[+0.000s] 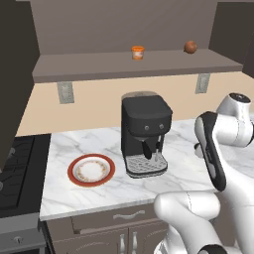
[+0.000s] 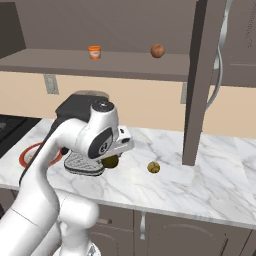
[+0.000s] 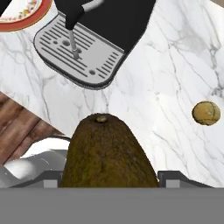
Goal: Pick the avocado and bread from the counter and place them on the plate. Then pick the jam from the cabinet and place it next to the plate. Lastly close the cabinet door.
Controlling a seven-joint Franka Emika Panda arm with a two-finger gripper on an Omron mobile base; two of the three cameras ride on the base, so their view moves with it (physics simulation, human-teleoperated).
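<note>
- Gripper [image 3: 109, 175] fingers sit either side of the dark brown-green oval avocado [image 3: 108, 153], clamped on it; in the hand view the fruit bulges up between the two tips, stem end away from the wrist.
- From the right base view the white arm's hand hangs just above the white, grey-veined marble counter [image 2: 200, 185], beside the black coffee machine [image 1: 144, 131], with the avocado [image 2: 110, 161] tucked under it. I judge it lifted clear, though contact with the counter is hard to rule out.
- Small tan-yellow lump of bread [image 2: 153, 167] lies on the counter, a little further from the coffee machine than the hand, untouched; it looks like the second pick.
- Round plate with the broad red rim [image 1: 74, 171] waits on the coffee machine's other side, nothing on it, so the carry has to pass the machine's drip tray.
- Little orange jar of jam [image 1: 138, 52] stands on the shelf of the dark grey-brown wall cabinet [image 2: 125, 62] above the machine, with a reddish-brown ball [image 2: 157, 50] further along.
- Cabinet door [image 2: 200, 80] hangs open, presumably left so for reaching the jam.
</note>
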